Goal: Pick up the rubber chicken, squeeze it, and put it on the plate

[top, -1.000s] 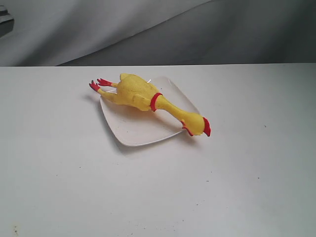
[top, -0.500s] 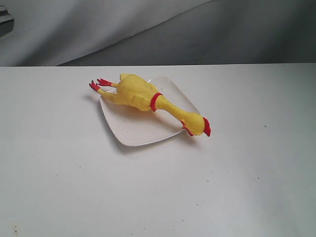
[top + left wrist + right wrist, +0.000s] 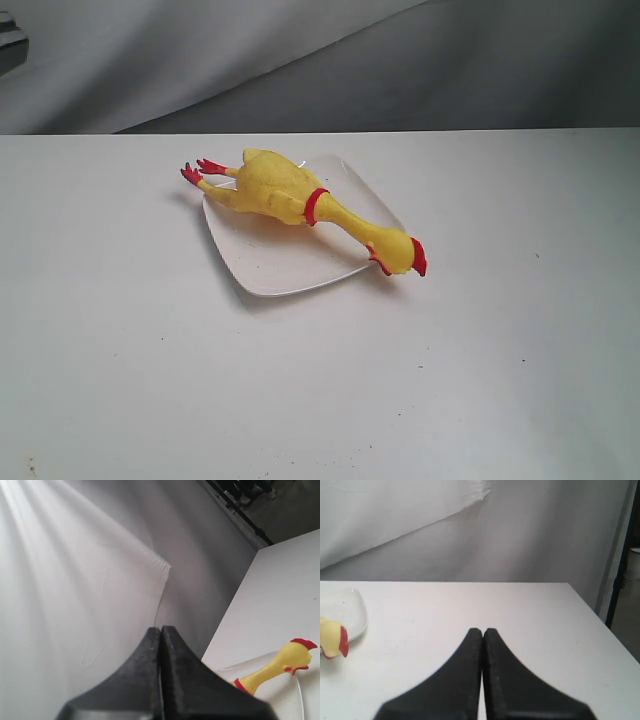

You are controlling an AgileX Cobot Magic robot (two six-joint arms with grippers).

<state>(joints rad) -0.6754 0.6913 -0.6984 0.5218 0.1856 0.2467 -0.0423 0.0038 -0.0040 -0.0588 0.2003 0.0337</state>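
- The left end effector has its two black fingers pressed together, with no gap and nothing between them. It does not appear in the exterior view.
- The right end effector is likewise pressed together and empty. It is well apart from the plate and the toy.
- The tabletop is white and matte. It fills the lower three quarters of the exterior view and shows a few small dark specks near the bottom edge.
- The plate is glossy white and square with rounded corners. It lies flat on the tabletop, left of the frame's centre.
- The rubber chicken lies diagonally across the plate, from upper left to lower right.
- Its red feet project past the plate's upper-left rim.
- Its red collar sits over the plate.
- Its head, with its red comb, overhangs the lower-right rim. Whether the head touches the tabletop cannot be told.
- A grey-white backdrop cloth hangs behind the tabletop's far edge, across the top of the frame.
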